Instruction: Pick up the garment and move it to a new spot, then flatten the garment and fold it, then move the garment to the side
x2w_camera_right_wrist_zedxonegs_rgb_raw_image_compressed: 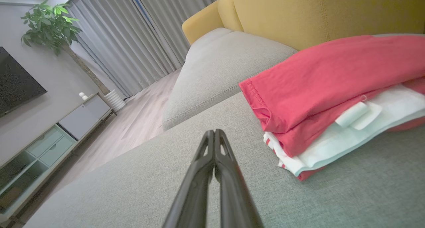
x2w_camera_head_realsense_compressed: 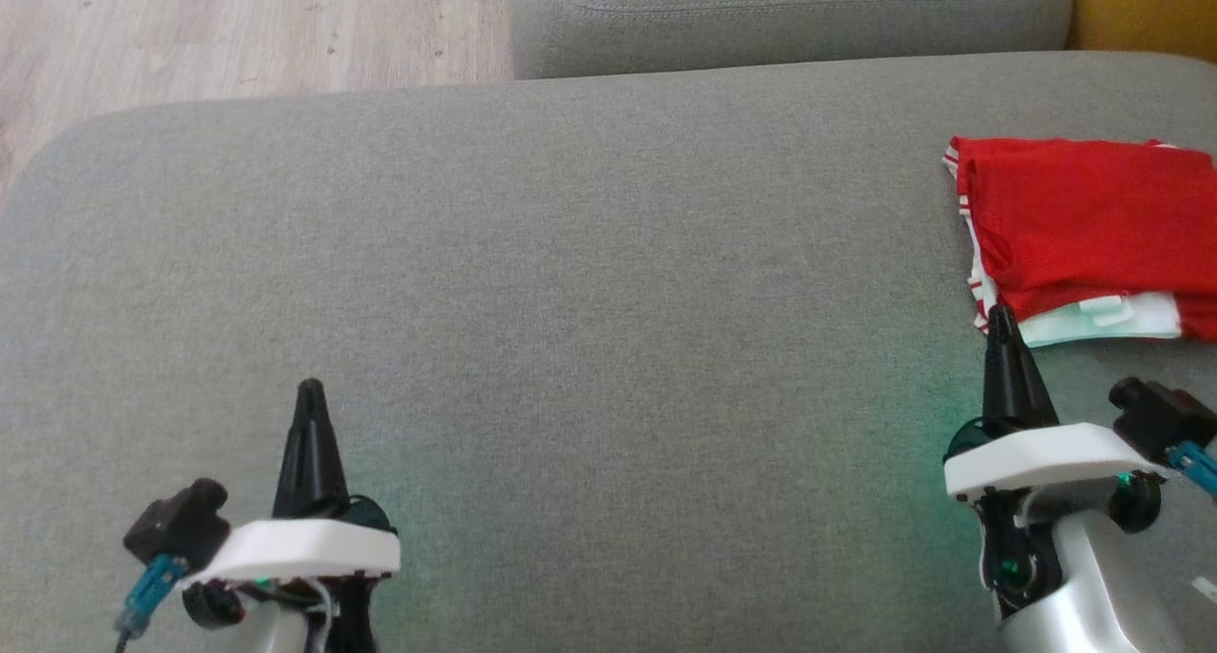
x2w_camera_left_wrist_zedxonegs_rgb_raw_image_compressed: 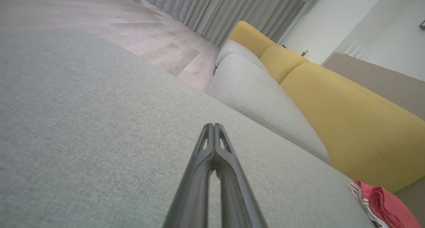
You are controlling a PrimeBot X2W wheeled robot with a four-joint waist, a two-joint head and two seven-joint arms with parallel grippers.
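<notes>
The garment [x2w_camera_head_realsense_compressed: 1084, 240] is red with white trim and lies folded in a neat stack at the right edge of the grey cushion [x2w_camera_head_realsense_compressed: 570, 282]. It also shows close up in the right wrist view [x2w_camera_right_wrist_zedxonegs_rgb_raw_image_compressed: 332, 88] and at the lower right of the left wrist view [x2w_camera_left_wrist_zedxonegs_rgb_raw_image_compressed: 382, 201]. My right gripper [x2w_camera_head_realsense_compressed: 1000, 322] is shut and empty, its tip just at the garment's near left corner. In its own view the right gripper [x2w_camera_right_wrist_zedxonegs_rgb_raw_image_compressed: 214, 133] points left of the stack. My left gripper [x2w_camera_head_realsense_compressed: 311, 392] is shut and empty over bare cushion at the lower left, and its tips [x2w_camera_left_wrist_zedxonegs_rgb_raw_image_compressed: 212, 126] are pressed together.
A second grey seat cushion [x2w_camera_head_realsense_compressed: 789, 16] lies beyond the one I work on, with yellow backrests [x2w_camera_left_wrist_zedxonegs_rgb_raw_image_compressed: 348, 115] behind. Wooden floor [x2w_camera_head_realsense_compressed: 238, 26] shows at the upper left. A TV cabinet [x2w_camera_right_wrist_zedxonegs_rgb_raw_image_compressed: 49, 145], a potted plant [x2w_camera_right_wrist_zedxonegs_rgb_raw_image_compressed: 53, 25] and grey curtains [x2w_camera_right_wrist_zedxonegs_rgb_raw_image_compressed: 132, 38] stand across the room.
</notes>
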